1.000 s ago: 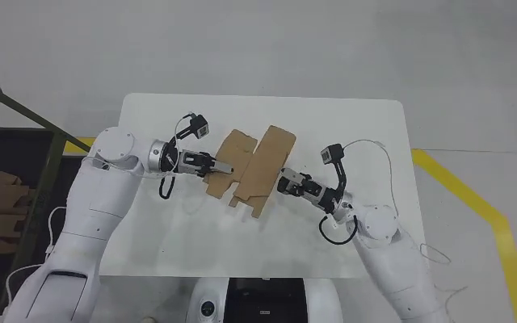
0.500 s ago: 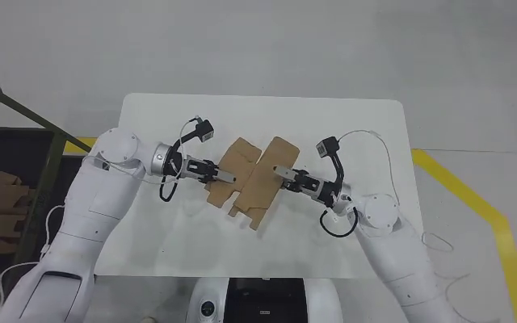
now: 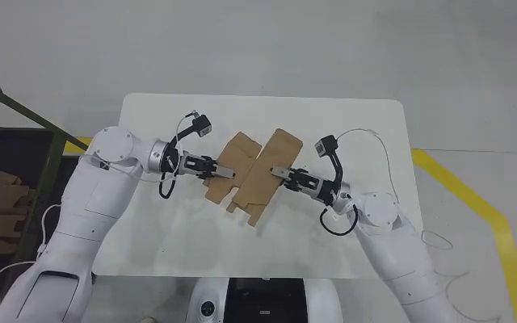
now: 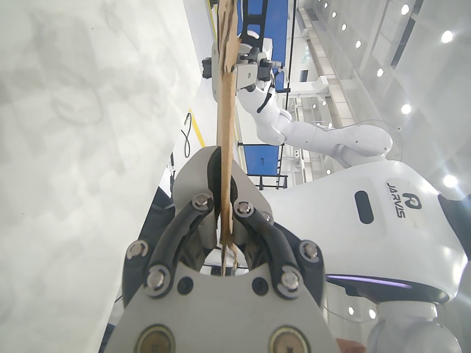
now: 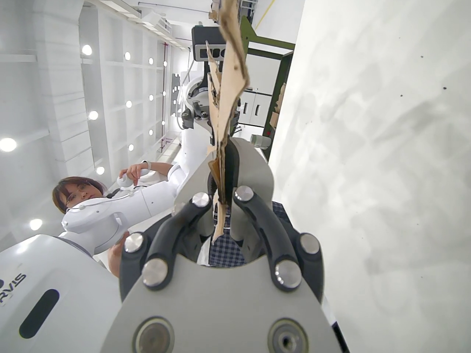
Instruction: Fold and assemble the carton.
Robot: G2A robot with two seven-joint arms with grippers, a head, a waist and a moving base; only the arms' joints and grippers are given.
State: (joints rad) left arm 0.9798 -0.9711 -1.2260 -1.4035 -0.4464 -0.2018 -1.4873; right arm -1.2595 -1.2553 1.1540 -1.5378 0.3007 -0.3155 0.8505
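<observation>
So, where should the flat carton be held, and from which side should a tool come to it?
Grip its thin outer edges, coming edge-on from the two opposite ends. The carton is a flat, thin sheet, so only an edge fits inside a tool. The left tool and the right tool are shut on it this way.

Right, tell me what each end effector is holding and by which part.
Both hold the flattened carton: the left end effector is shut on one side edge, the right end effector on the opposite side edge.
</observation>
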